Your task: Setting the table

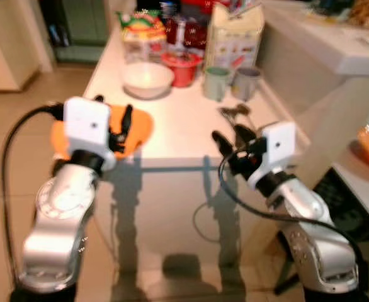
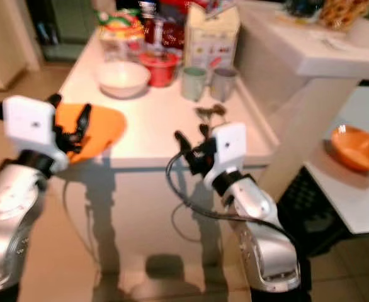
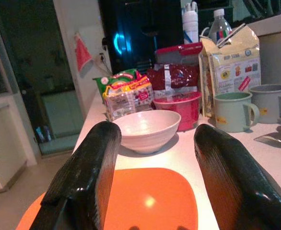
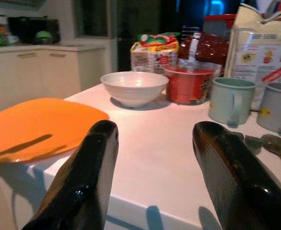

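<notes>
My left end effector [image 1: 112,129], fingers spread, hovers over the flat orange plastic plate [image 1: 140,126] at the near edge of the white bench [image 1: 184,129]; my right end effector [image 1: 232,139], also spread and empty, hangs at that edge near the metal cutlery [image 1: 235,113]. The plate overhangs the edge, so I judge a clumsy nudge could tip it to the floor. Counted: one plate, one white ceramic bowl [image 1: 148,78], one red tub [image 1: 182,66], two mugs [image 1: 217,82].

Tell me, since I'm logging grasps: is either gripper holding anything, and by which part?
Nothing is held. The left gripper is open above the orange plate; the right gripper is open at the table edge.
</notes>
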Motion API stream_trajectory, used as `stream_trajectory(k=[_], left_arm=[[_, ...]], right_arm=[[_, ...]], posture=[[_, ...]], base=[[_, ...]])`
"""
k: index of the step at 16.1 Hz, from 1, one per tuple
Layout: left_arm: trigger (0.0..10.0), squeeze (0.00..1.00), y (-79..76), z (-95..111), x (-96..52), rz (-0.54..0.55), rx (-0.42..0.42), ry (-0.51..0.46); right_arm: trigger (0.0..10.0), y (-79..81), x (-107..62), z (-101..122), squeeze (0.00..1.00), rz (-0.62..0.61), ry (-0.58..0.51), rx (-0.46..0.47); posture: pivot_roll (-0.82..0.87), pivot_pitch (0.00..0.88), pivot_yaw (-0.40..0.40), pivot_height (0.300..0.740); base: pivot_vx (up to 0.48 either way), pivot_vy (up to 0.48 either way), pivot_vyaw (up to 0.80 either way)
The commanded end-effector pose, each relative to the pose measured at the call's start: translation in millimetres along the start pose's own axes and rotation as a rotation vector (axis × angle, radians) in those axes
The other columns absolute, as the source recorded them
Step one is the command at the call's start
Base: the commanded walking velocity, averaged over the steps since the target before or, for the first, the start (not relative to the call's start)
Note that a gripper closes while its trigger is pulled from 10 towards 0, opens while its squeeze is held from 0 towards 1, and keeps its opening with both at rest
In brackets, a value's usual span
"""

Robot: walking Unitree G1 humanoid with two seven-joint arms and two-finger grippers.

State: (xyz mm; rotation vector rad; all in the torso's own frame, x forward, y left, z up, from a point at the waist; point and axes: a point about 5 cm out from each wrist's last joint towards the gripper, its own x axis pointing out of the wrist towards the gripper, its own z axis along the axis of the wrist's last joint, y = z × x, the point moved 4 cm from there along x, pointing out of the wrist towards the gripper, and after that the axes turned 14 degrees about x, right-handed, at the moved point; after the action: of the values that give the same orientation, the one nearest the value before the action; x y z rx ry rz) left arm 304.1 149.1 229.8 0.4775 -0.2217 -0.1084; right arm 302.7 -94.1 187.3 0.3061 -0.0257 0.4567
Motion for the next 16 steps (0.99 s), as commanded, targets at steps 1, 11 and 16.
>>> stream_trajectory(k=[1,11,16], left_arm=[[10.0,0.0,-9.9,-0.8,5.4,-0.018,-0.006,0.019],[10.0,0.0,-18.3,-5.7,15.1,-0.026,-0.044,0.014],[10.0,0.0,-23.1,-5.8,14.2,-0.044,-0.039,0.008]], right_arm=[[10.0,-16.1,-0.4,7.6,0.0,-0.085,-0.003,-0.037],[10.0,-35.1,17.7,12.3,0.0,-0.208,0.048,-0.104],[10.0,-43.6,17.1,12.3,0.0,-0.251,0.058,-0.114]], posture=[[0.05,0.0,-0.008,0.74],[0.04,0.0,-0.02,0.74],[0.03,0.0,-0.021,0.74]], base=[[0.0,0.0,0.0],[0.134,0.0,0.0],[0.376,0.0,0.0]])
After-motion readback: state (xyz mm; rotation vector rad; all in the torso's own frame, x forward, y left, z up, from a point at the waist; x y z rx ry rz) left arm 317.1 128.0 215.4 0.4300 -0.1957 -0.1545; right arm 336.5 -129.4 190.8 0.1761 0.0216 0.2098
